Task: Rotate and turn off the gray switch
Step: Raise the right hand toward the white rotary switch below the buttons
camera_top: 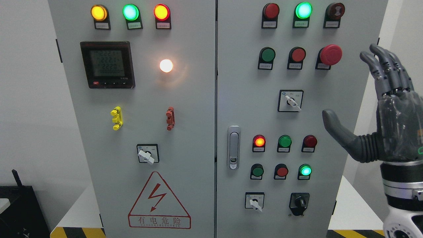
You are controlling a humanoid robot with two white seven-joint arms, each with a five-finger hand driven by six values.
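Right hand [380,109] raised, fingers spread, holding nothing — gray switch [290,101] just left, apart

white walls [29,99], pale floor [79,211], yellow-black hazard tape [76,232], black object [19,211] lower left

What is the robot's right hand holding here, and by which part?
Nothing. The right hand is raised open beside the cabinet, fingers spread, clear of every switch. The left hand is not in view.
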